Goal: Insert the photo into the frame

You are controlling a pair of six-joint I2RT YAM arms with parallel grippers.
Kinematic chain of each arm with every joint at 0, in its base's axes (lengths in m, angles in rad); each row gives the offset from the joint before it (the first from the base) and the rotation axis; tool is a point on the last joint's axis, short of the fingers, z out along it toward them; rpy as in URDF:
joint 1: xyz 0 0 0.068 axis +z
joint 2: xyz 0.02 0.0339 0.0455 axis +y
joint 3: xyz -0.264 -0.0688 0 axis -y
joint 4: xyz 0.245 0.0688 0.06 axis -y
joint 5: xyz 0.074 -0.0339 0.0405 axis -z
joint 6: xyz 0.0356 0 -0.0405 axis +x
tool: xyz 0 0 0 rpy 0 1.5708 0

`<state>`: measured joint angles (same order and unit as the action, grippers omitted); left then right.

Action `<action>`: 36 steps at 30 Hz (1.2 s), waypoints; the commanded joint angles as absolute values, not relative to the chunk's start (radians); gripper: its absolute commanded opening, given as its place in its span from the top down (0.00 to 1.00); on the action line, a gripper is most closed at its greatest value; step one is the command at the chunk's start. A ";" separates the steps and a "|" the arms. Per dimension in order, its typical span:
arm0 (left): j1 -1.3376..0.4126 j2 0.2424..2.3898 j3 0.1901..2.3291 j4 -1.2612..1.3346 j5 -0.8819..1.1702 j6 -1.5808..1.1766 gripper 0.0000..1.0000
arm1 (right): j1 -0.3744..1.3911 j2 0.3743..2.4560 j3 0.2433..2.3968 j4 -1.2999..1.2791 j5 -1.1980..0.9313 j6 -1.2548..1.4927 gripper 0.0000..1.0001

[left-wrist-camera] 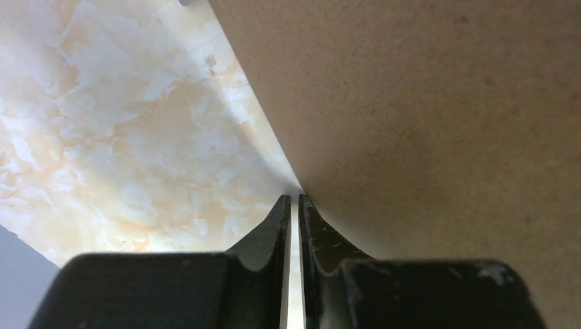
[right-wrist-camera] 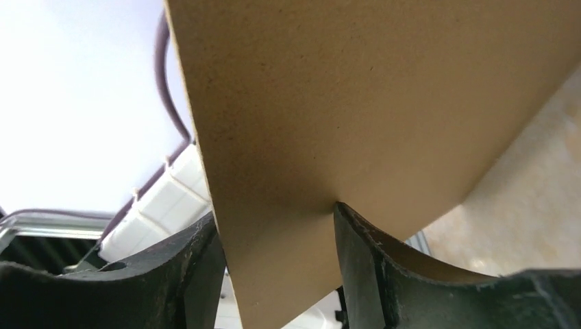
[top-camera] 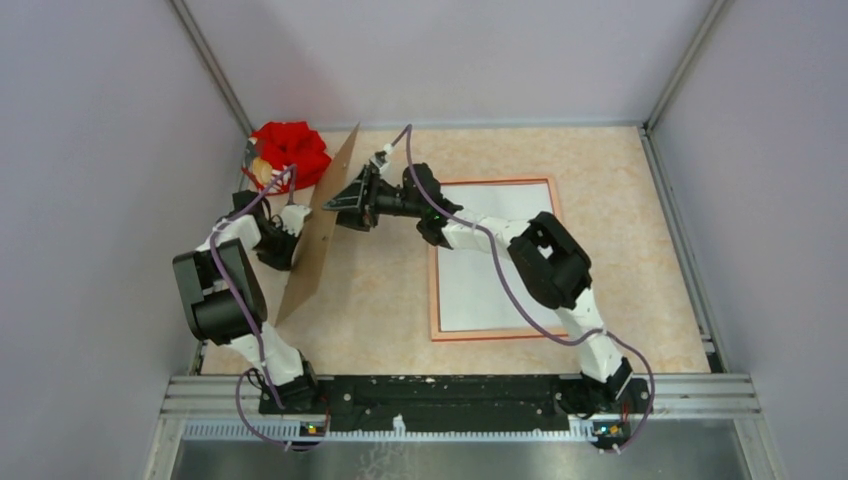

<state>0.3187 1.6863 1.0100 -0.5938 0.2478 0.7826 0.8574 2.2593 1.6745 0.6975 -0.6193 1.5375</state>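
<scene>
The frame (top-camera: 495, 182) lies flat on the table at the right, showing a thin orange-red rim. Inside it lies the photo (top-camera: 480, 290), its plain white back up. A brown hardboard panel (top-camera: 318, 230) stands nearly upright on its edge at the left, between my two grippers. My left gripper (top-camera: 288, 236) is at the panel's left face. In the left wrist view its jaws (left-wrist-camera: 294, 199) are shut to a thin slit, and the panel (left-wrist-camera: 445, 137) leans on the right finger's outer side. My right gripper (top-camera: 338, 200) is open, with the panel (right-wrist-camera: 356, 103) passing between its fingers (right-wrist-camera: 274, 219).
A crumpled red object (top-camera: 290, 150) with a yellow patch lies in the back left corner, just behind the panel. Grey walls close the table on three sides. A metal rail (top-camera: 460, 390) carries the arm bases along the near edge.
</scene>
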 commanded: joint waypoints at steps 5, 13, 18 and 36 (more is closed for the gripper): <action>0.299 1.694 0.977 -0.677 0.324 0.758 0.86 | 0.843 1.927 1.505 0.221 -0.500 1.205 0.51; 0.299 1.693 0.992 -0.696 0.327 0.762 0.86 | 0.836 1.943 1.533 -0.080 -0.431 1.050 0.73; 0.298 1.695 1.013 -0.721 0.327 0.762 0.86 | 0.818 1.948 1.449 -0.088 -0.370 1.042 1.00; 0.258 1.684 1.358 -0.902 0.425 0.652 0.68 | 0.513 1.697 0.791 0.961 -0.842 1.272 1.00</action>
